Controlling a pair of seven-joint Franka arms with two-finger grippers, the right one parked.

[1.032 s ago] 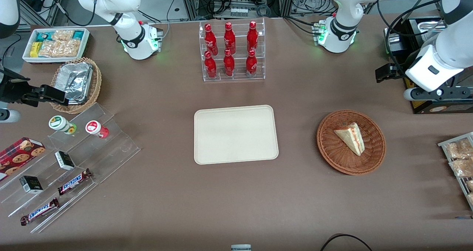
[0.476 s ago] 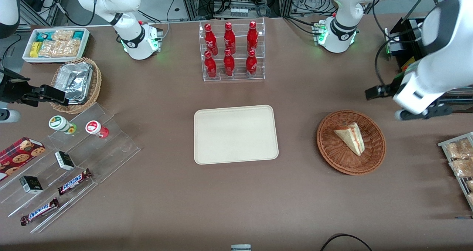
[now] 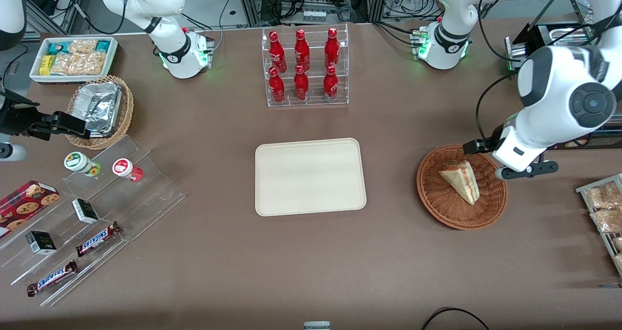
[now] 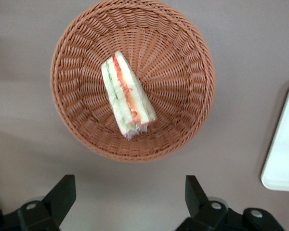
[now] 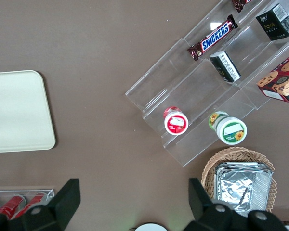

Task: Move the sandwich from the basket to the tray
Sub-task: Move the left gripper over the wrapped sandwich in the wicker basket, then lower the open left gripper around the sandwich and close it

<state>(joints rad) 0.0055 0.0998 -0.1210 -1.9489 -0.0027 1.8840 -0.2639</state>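
The sandwich (image 3: 460, 181) lies in the basket (image 3: 440, 203), a wrapped wedge on its side with the red and pale filling showing along the cut edge. The basket sits on the brown bench (image 3: 311, 262) toward the working arm's end, well apart from the tray (image 3: 309, 176), which lies flat near the middle of the bench with nothing on it.

The tool (image 4: 130, 197) hangs above the bench just beside the basket's rim, at the edge farther from the front camera, and touches nothing. Its two dark fingers (image 4: 62, 195) stand wide apart and hold nothing. From the wrist camera the whole basket (image 4: 183, 125) and the sandwich (image 4: 126, 102) show between and past the fingertips, with a corner of the tray (image 4: 284, 154) at the side.

Farther from the front camera than the tray stands a clear rack of red bottles (image 3: 303, 67). Toward the parked arm's end are a tan basket with foil containers (image 3: 99, 109), a white box of snacks (image 3: 73, 58), and clear steps carrying small jars, boxes and chocolate bars (image 3: 97, 239).
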